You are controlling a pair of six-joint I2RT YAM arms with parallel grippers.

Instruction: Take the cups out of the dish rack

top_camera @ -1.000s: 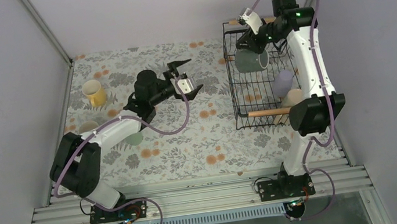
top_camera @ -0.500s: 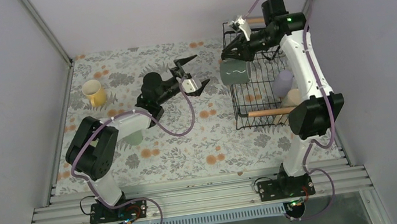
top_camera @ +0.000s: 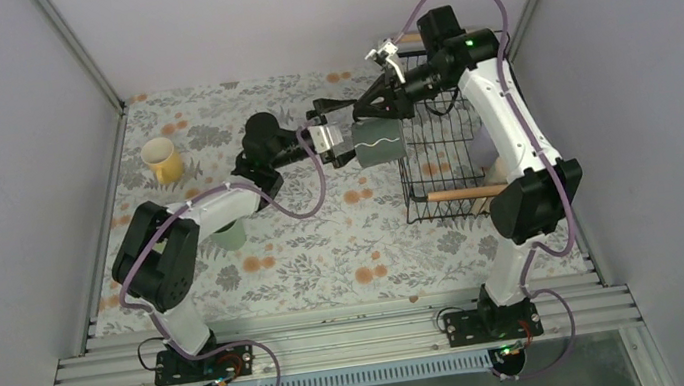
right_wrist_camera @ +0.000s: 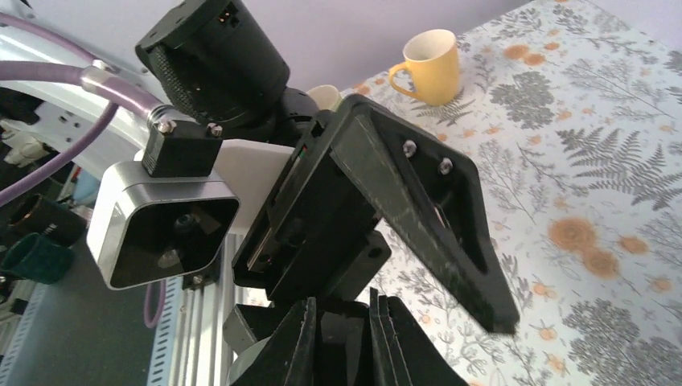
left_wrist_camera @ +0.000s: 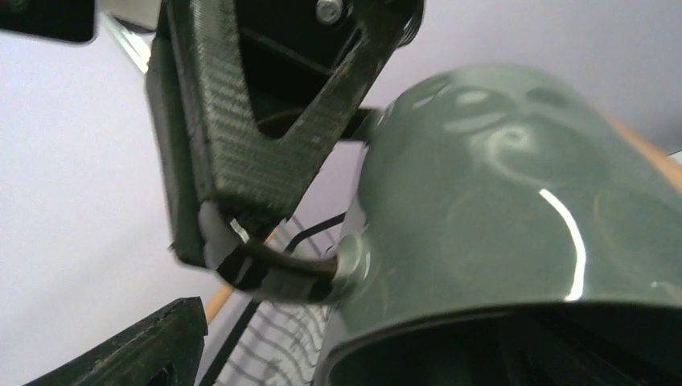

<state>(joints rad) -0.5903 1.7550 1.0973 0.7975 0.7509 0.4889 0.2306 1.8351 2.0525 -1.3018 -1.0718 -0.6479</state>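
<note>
On a floral-covered table [top_camera: 327, 256], the black wire dish rack [top_camera: 407, 184] stood at the far right, part-way through being unloaded. The right arm [top_camera: 511, 129] reached out past the rack's left side, while the left arm [top_camera: 209, 212] stretched across the table to meet it.

The dark green mug [top_camera: 377, 140] hung in the air just left of the rack, clear of the wire and above the cloth. A yellow mug [top_camera: 162, 160] stood upright at the far left of the table. A mint green mug [top_camera: 230, 235] sat beside the left arm. A lavender mug [top_camera: 485, 145] remained in the rack, partly hidden by the right arm.

The right gripper [top_camera: 369, 111] was pinched on the dark green mug's handle, its fingers close together in its wrist view. The left gripper [top_camera: 337, 128] was spread wide and held nothing, with the mug's glossy wall and handle just beside its upper finger [left_wrist_camera: 241, 121]. Whether they touched could not be told.

The step appeared to be a hand-over between arms. The next move would call for the left jaws to close firmly on the mug before the right ones let go.
</note>
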